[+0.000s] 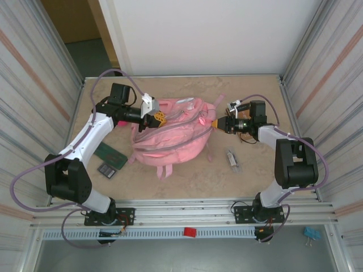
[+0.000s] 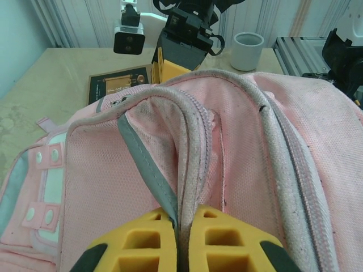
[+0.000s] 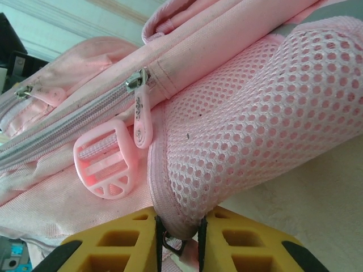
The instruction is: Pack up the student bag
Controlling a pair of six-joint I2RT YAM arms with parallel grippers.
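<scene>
Large pink fabric student bag (image 1: 170,139) lies at centre frame on the beige counter (image 1: 187,184), front panels up. Long axis is judged to run left to right across the top view; loose straps (image 1: 161,169) trail toward the bottom edge. Which end is the top cannot be told.

Left pincer (image 1: 154,118) is pressed together on a fold edged with grey trim (image 2: 144,164). Right pincer (image 1: 215,123) is pinching the hem of the mesh side pocket (image 3: 255,113).

Risk: both holds are on thin fabric edges. Opposed pulling could slip a hem free or drag the bag instead of opening it.
</scene>
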